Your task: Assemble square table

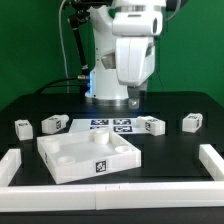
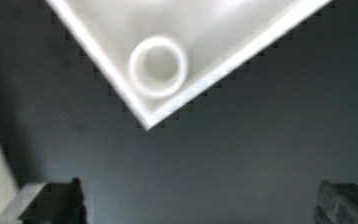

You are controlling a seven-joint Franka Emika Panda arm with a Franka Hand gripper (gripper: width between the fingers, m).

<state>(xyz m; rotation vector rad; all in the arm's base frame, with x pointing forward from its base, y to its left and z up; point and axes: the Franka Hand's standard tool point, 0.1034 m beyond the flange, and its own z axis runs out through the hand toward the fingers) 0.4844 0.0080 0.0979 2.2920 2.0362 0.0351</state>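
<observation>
The square table's top is a large white slab with corner sockets and a tag on its front side, lying on the black table at the front left of centre. Four small white tagged legs lie behind it: two on the exterior view's left and two on the right. My gripper hangs over the area behind the slab. In the wrist view one slab corner with a round socket shows ahead of my gripper, which is open with only dark table between its fingers.
The marker board lies flat between the legs, below the arm. White L-shaped border rails run along the left, the right and the front of the work area. The arm's base stands at the back centre.
</observation>
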